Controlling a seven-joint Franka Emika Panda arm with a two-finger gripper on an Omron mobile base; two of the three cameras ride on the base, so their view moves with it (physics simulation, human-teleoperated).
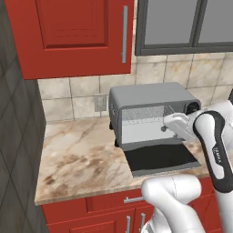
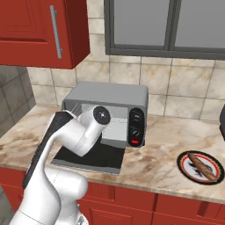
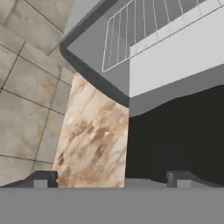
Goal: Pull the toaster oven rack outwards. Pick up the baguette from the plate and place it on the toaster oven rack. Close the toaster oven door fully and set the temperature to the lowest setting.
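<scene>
Jaws spread wide, gripping nothing, gripper (image 3: 111,178) hanging at the toaster oven (image 1: 152,109) mouth over the dropped toaster oven door (image 1: 161,159). Baguette (image 2: 203,166) sits on its plate (image 2: 183,163) on the worktop (image 1: 77,154), well apart.

A marbled beige countertop (image 1: 77,154) is carried on red base cabinets (image 1: 91,214). Beige wall tiles (image 2: 184,83) are set behind it, beneath a red wall cabinet (image 1: 77,32) and a grey-framed window (image 2: 162,26).
</scene>
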